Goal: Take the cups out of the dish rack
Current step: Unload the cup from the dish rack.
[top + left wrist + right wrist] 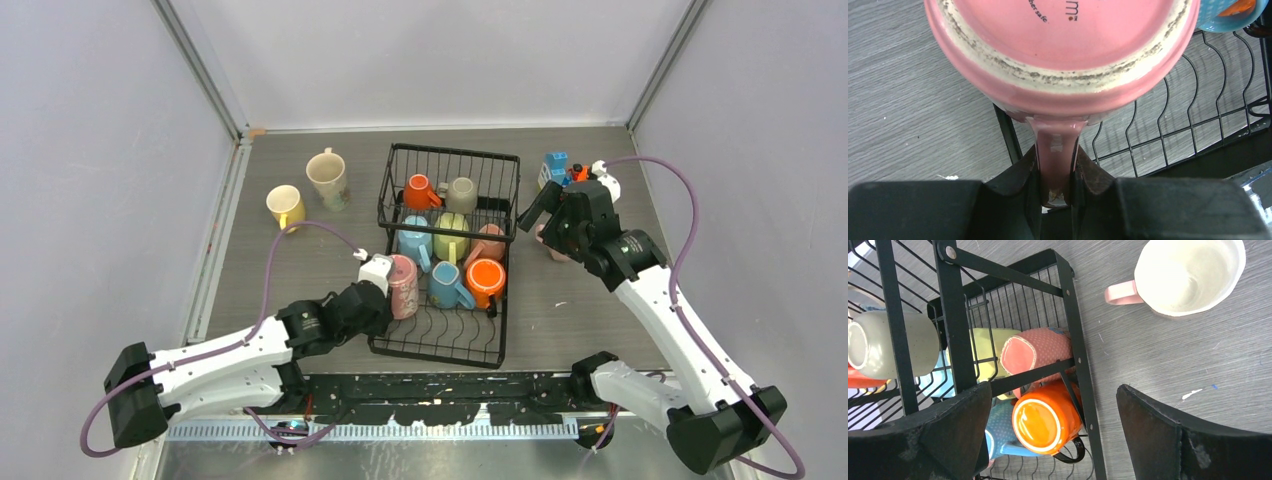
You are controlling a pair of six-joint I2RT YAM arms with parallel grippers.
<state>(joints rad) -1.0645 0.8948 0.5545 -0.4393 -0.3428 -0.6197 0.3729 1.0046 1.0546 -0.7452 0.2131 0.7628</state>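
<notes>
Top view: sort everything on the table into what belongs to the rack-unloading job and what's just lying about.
Part of the job:
- dish rack
- the mugs in it
- pink mug, gripped by its handle in the left hand
- yellow mug, cream mug and pink-handled mug, standing outside the rack

Just lying about:
- toy-block figure

White-shelled left arm (215, 362), lower left, and right arm (672, 318), lower right, show black joints, looping purple cables (692, 215) and scuffed matte-black claw fingers (1168, 435).
</notes>
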